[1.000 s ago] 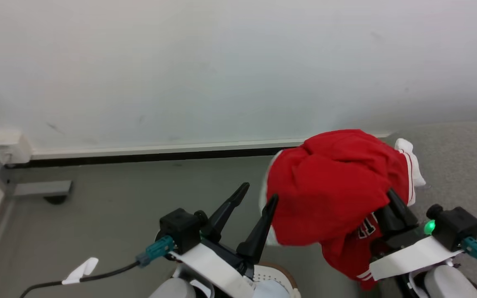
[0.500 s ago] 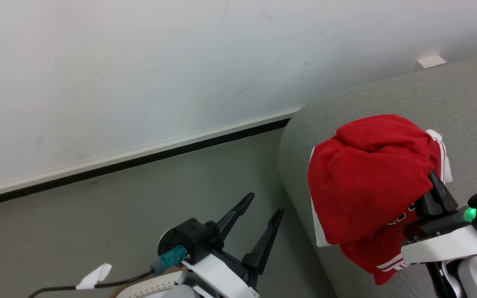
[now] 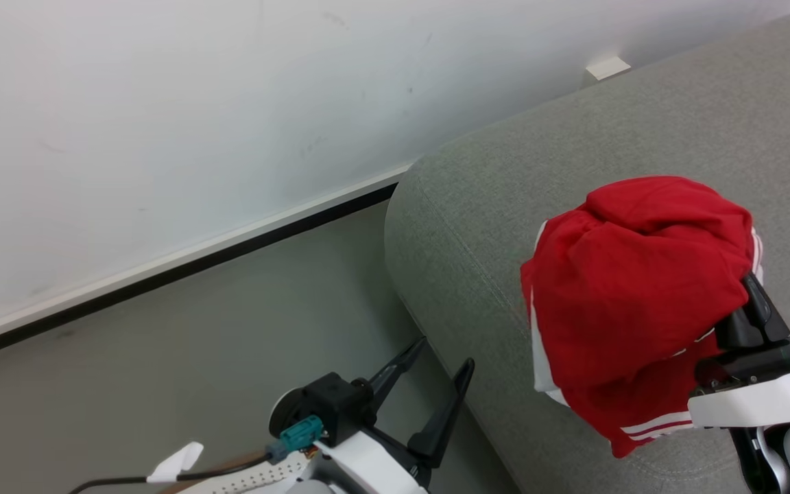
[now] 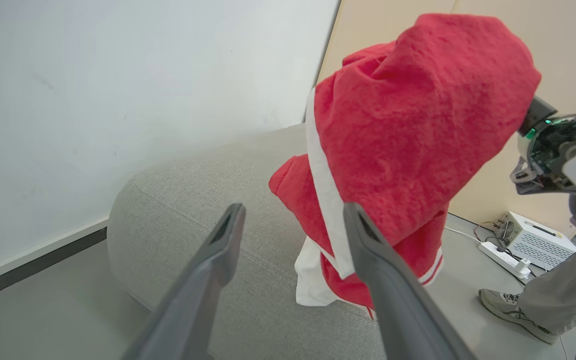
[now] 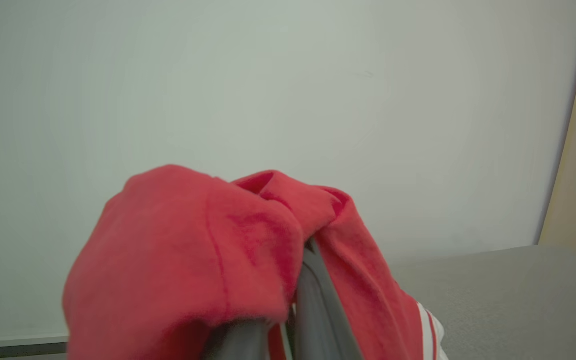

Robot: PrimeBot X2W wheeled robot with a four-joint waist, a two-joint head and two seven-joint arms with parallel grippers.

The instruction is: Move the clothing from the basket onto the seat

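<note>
**Jersey Out of the Basket, Held Over the Seat**

Nearest the robot, a sliver of the basket point(image 3: 265, 477) showed at the bottom edge of the head view, with its pierced white wall and brown rim. The left gripper point(image 3: 446, 351) stood above it over the grey floor point(image 3: 196, 343), jaws spread wide and holding nothing.

Beyond that, the right gripper point(image 3: 751, 312) carried the jersey point(image 3: 635, 288). In the right wrist view its two fingers sat close together with red cloth pinched between them and heaped over their tips, so the jaws read as closed on the jersey. The garment was bunched into a rounded, hood-like lump. It was red, with a white band down one edge and thin white stripes at the lower hem, and only a scrap of lettering showed beside the gripper. It hung over the seat point(image 3: 505, 206), near the front edge and rounded corner. In the left wrist view the lowest fold came very near the cushion, though whether it touched could not be told.

The step in hand looked to be the carry, nearly finished, with the release not yet made. The next move would call for lowering the bundle well inside the cushion's edge. The jaws would then have to open and the fingers draw out cleanly, since the draped cloth might cling to them.

Farthest off, the white wall point(image 3: 162, 103) ran behind the seat, and a person's shoe point(image 4: 513, 312) stood on the floor past it.
</note>
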